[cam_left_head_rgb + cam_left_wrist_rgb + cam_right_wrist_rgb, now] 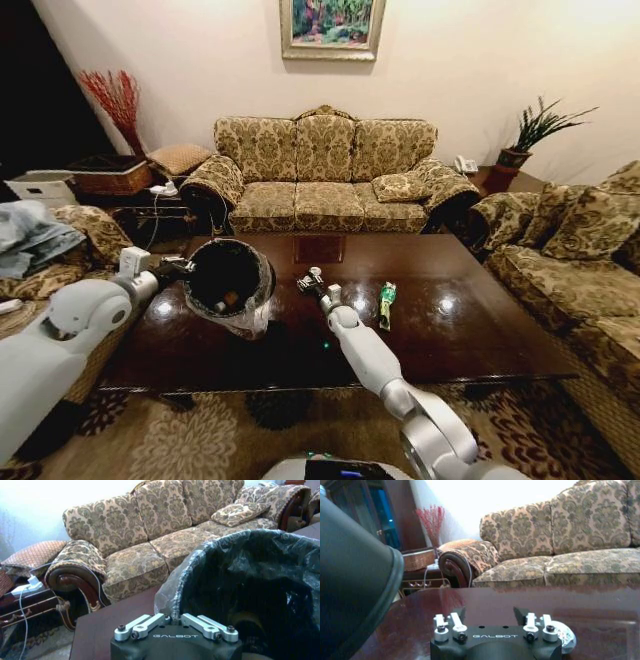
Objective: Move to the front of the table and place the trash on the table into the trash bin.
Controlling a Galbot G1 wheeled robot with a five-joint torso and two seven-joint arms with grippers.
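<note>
Gripping the rim of the bin (pixel 230 283), the left tool (pixel 186 267) holds it tilted over the counter's (pixel 480 340) left edge. The right tool (pixel 310 281) is spread wide beside a crumpled white wrapper mid-counter, the green packet (pixel 386 304) lying nearby.

The head camera looks forward and down from above the near edge of the table (pixel 440 340), taking in the whole top and the sofa (pixel 325 170) beyond. The left wrist camera sits close behind the rim of the trash bin (pixel 250 588), facing the sofa (pixel 150 543). The right wrist camera rides low over the table (pixel 520 600), also facing the sofa (pixel 560 536).
</note>
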